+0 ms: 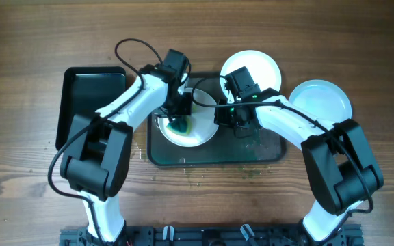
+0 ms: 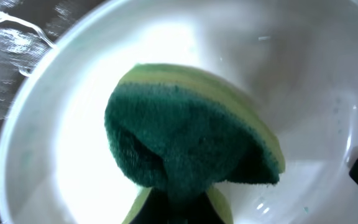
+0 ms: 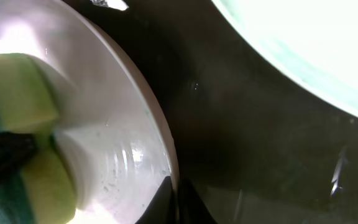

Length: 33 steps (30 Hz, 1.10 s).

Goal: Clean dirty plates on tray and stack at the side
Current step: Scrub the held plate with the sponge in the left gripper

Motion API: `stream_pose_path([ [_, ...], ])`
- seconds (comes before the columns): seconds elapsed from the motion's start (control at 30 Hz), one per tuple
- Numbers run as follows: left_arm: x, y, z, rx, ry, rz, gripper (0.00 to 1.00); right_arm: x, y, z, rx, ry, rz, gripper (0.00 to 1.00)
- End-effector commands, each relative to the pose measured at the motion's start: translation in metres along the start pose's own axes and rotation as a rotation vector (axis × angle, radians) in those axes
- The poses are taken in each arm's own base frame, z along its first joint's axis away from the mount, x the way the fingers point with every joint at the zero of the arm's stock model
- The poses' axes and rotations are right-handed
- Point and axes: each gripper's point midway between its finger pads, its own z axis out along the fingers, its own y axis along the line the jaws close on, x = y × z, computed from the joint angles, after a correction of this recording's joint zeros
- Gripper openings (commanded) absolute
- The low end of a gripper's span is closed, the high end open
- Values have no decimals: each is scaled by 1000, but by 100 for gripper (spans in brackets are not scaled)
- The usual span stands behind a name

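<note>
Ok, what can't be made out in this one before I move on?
- Plate centre: left wrist view, covered by the sponge; glare washes out any residue.
- Left gripper: mostly cut off by the bottom edge there; overhead, too small and dark.
- Right gripper: right wrist view, only tips at the rim show.
- Spare plate: overhead, partly under the right arm.

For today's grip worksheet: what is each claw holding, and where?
Left claw: green-and-yellow foam sponge, pinched mid-body. Right claw: round white plate, by its rim.

Place: robot test bench.
Surface: wood-grain table (image 1: 19,205) under the wet black tray (image 1: 211,156).
Rig: black mounting rail (image 1: 211,238) at the table edge nearside of that tray.
</note>
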Motion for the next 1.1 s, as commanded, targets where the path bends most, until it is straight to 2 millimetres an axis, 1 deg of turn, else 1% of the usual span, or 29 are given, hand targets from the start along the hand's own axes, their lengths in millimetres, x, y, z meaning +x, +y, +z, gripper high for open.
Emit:
stream_pose_path([
  [0.0, 14, 11, 23, -47, 15, -55, 4, -2, 3, 4, -12, 11, -20, 4],
  [0.07, 13, 25, 28, -114, -17, -118, 4, -2, 3, 4, -13, 10, -20, 4],
  [0.13, 14, 26, 29, -119, -20, -161, 4, -2, 3, 4, -13, 9, -20, 4],
  [0.17, 16, 21, 30, -92, -8, -163, 4, -2, 3, 5, -13, 10, -20, 4],
  [0.2, 20, 4, 30, 5, 27, -138, 4, -2, 3, 5, -13, 9, -20, 4],
  [0.23, 29, -31, 26, 213, 84, -25, 4, -3, 4, 4, -14, 7, -20, 4],
  [0.27, 33, -53, 19, 345, 102, 49, 4, -3, 4, 5, -16, 6, -21, 4],
  [0.3, 32, -58, 18, 373, 99, 65, 4, -3, 4, 4, -15, 6, -21, 4],
  [0.33, 28, -57, 18, 365, 83, 68, 4, -2, 4, 5, -18, 9, -21, 4],
  [0.37, 23, -50, 21, 325, 57, 67, 4, -2, 4, 5, -18, 9, -21, 4],
  [0.4, 12, -29, 27, 199, 12, 20, 4, -2, 4, 5, -18, 8, -21, 4],
  [0.43, 1, 4, 30, 16, -49, -73, 4, -2, 4, 5, -18, 9, -22, 4],
  [0.47, -6, 36, 27, -162, -110, -161, 4, -2, 4, 5, -18, 10, -21, 4],
  [0.53, -7, 71, 16, -361, -171, -257, 4, -2, 4, 5, -16, 11, -20, 4],
  [0.57, -3, 81, 13, -421, -174, -284, 4, -2, 4, 5, -17, 11, -20, 4],
  [0.6, 0, 85, 11, -444, -163, -284, 4, -2, 4, 5, -17, 11, -20, 4],
  [0.7, 13, 88, 11, -460, -113, -287, 4, -2, 4, 5, -17, 12, -16, 4],
  [0.73, 17, 83, 13, -430, -89, -288, 4, -2, 4, 5, -16, 11, -16, 4],
  [0.8, 31, 50, 25, -235, 28, -242, 4, -2, 4, 5, -17, 12, -17, 4],
  [0.83, 37, 32, 27, -135, 74, -207, 4, -2, 4, 5, -20, 14, -17, 5],
  [0.9, 46, 3, 28, 28, 141, -182, 4, -2, 6, 5, -30, 11, -19, 4],
  [0.97, 45, -12, 26, 117, 156, -182, 4, -1, 7, 5, -36, 19, -19, 4],
  [1.07, 30, -19, 27, 152, 98, -169, 4, 3, 7, 6, -39, 38, -14, 4],
])
